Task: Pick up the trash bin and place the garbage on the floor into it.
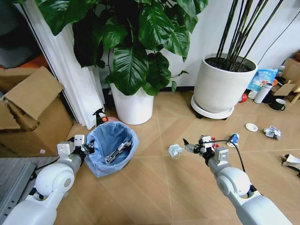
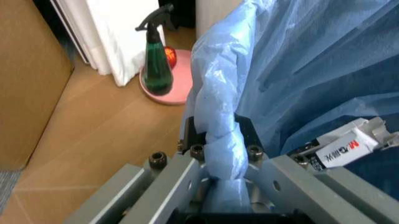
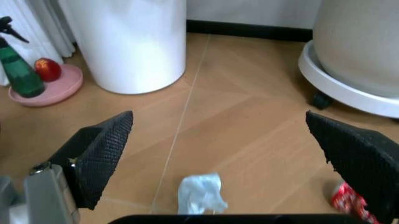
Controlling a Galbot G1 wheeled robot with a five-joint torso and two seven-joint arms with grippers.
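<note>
- trash bin [image 1: 111, 147]: lower left of the head view, on the wood floor, lined with a crinkly light-blue bag; a flattened tube [image 1: 117, 152] lies inside.
- left claw [image 1: 87, 148]: at the bin's left rim, closed on the rim with the blue bag bunched between its fingers [image 2: 198, 151], as the left wrist view shows.
- right claw [image 1: 186, 145]: centre of the head view, above the floor, jaws spread wide and holding nothing.
- crumpled pale face mask [image 1: 175, 150]: on the floor just left of the right claw, apart from it; in the right wrist view it lies between the two fingers.
- red wrapper [image 3: 350, 202]: lower right of the right wrist view, beside a finger.
- white lid [image 1: 251, 127] and crumpled paper [image 1: 272, 132]: right of the head view, well apart from the bin.
- white planter [image 1: 134, 105]: just behind the bin; open floor between bin and right claw.
</note>
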